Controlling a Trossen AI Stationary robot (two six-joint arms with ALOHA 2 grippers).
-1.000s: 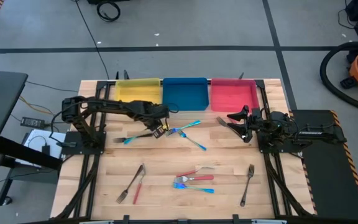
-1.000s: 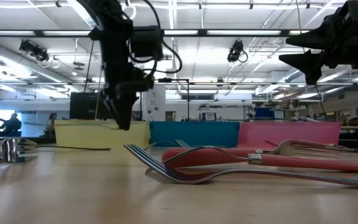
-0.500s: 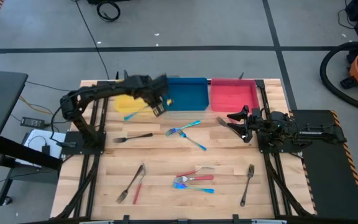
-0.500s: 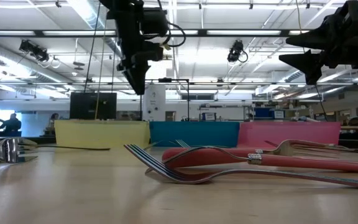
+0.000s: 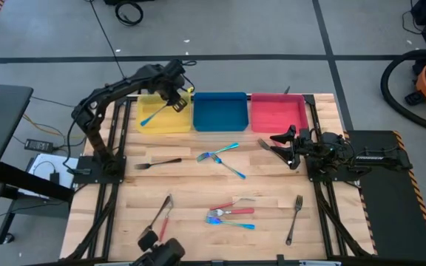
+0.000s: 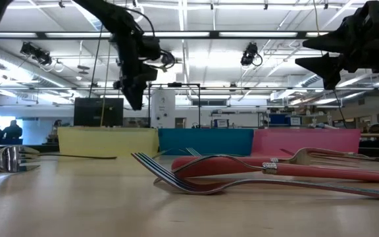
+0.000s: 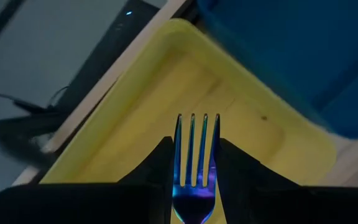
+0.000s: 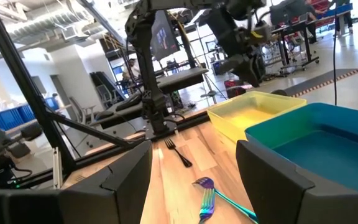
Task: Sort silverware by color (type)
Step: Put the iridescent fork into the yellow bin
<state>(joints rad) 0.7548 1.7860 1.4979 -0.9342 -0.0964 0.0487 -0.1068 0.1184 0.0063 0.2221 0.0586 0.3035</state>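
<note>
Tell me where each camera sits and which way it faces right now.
High: overhead, straight down on the table; both arms show.
Low: at tabletop height, level toward the trays; left tool hangs above.
Left wrist: on the left arm, facing down into the yellow tray; its fingers hold a fork.
Right wrist: on the right arm, facing across the table; open tool.
Shared: yellow tray and blue tray appear in all four.

The middle of the bench (image 5: pixel 191 188) was crossed by scattered silverware (image 5: pixel 231 214), with bare wood left along the right side beyond a lone dark fork (image 5: pixel 294 218). The far edge was walled by the yellow tray (image 5: pixel 148 125), blue tray (image 5: pixel 219 125) and red tray (image 5: pixel 278 124). The space above the yellow tray was occupied by the left gripper (image 5: pixel 174 96).
</note>
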